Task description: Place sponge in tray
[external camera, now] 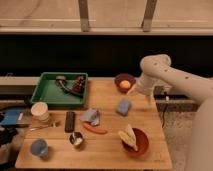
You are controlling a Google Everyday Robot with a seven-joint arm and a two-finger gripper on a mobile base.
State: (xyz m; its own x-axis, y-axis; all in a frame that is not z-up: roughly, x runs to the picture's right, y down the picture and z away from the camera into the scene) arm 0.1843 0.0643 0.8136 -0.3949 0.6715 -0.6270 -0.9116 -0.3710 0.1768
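A light blue sponge lies on the wooden table, right of centre. A green tray sits at the table's back left, with a few dark items in it. My gripper hangs from the white arm above the table's right side, just up and right of the sponge and in front of the purple bowl. It holds nothing that I can see.
The purple bowl holds an orange fruit. A red bowl with bananas is at the front right. A crumpled blue cloth, red chili, black remote, small metal cup, paper cup and blue cup lie on the left half.
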